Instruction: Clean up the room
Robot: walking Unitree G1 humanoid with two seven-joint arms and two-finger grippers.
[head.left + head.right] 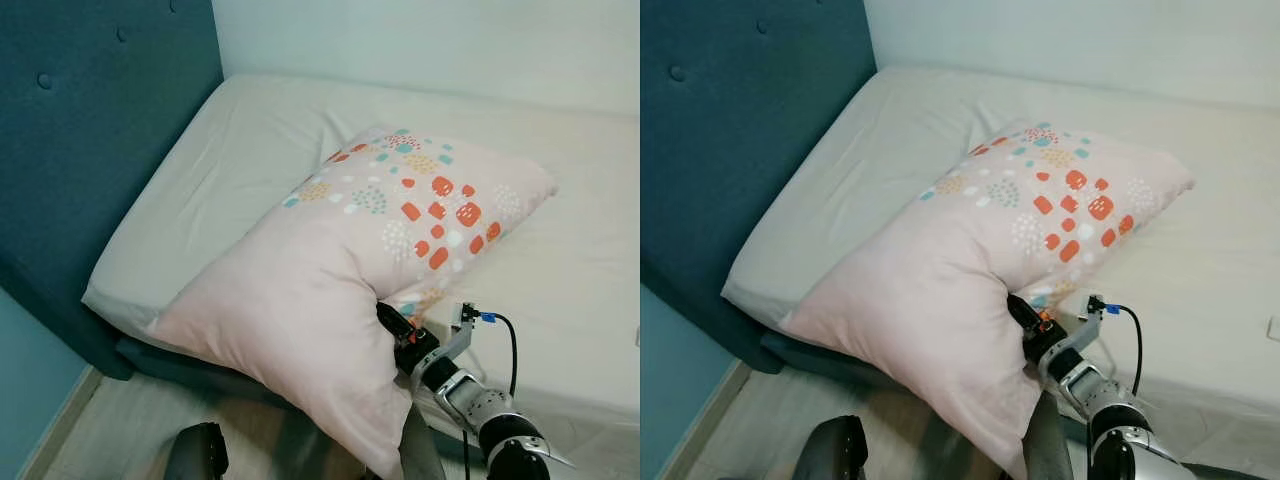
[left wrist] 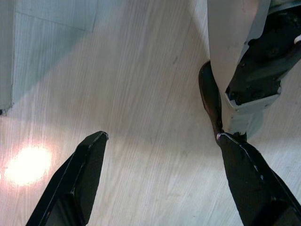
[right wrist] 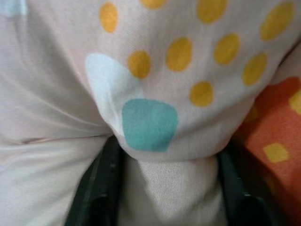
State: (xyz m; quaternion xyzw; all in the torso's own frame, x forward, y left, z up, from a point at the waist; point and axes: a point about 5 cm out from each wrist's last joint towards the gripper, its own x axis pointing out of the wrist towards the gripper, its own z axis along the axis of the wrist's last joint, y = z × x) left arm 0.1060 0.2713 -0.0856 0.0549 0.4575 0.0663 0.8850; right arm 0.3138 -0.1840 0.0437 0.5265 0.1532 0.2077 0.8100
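On the bed (image 1: 250, 130): right gripper (image 1: 392, 325) pinching the pillow (image 1: 330, 260).
Soft and light, it is sagging; left gripper (image 2: 160, 141) hanging wide apart.

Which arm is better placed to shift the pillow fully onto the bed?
Right. The right gripper is pinched on the pillow at its lower edge, with fabric bunched between its fingers. The left gripper hangs open over the floor.
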